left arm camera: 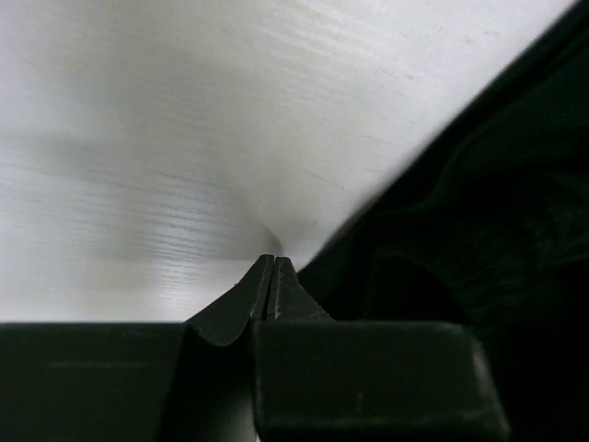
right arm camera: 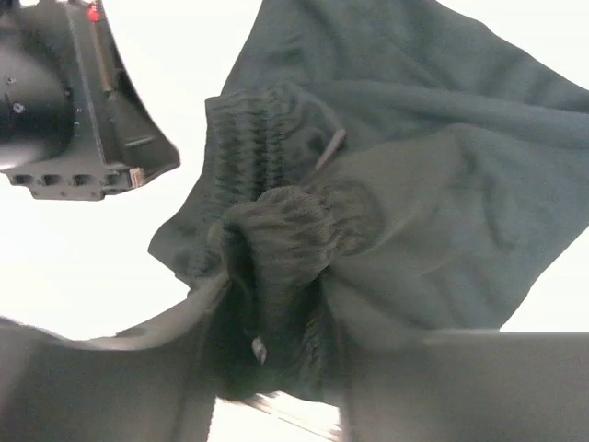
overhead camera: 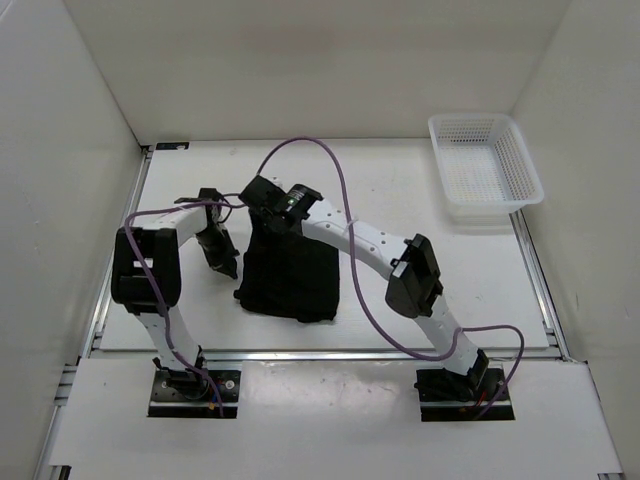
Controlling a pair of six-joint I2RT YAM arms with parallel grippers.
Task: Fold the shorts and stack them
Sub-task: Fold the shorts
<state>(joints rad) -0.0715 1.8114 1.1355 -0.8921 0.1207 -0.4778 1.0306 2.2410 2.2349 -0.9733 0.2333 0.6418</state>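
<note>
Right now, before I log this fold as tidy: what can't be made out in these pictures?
- Right wrist view: right pincer tips, buried in the bunched waistband of the shorts.
- Top view: the shorts' layers, black on black; that pincer's tips, under its own wrist.
- Left wrist view: the shorts' folds, dark and blurred.

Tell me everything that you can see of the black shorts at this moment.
The shorts are plain black, soft cloth. They lie as a rumpled, roughly square bundle in the middle of the white table. Their ribbed elastic waistband is bunched up at the far edge, pinched in the right gripper. The left gripper, shut, sits close beside their left edge; whether it touches the cloth cannot be told.
</note>
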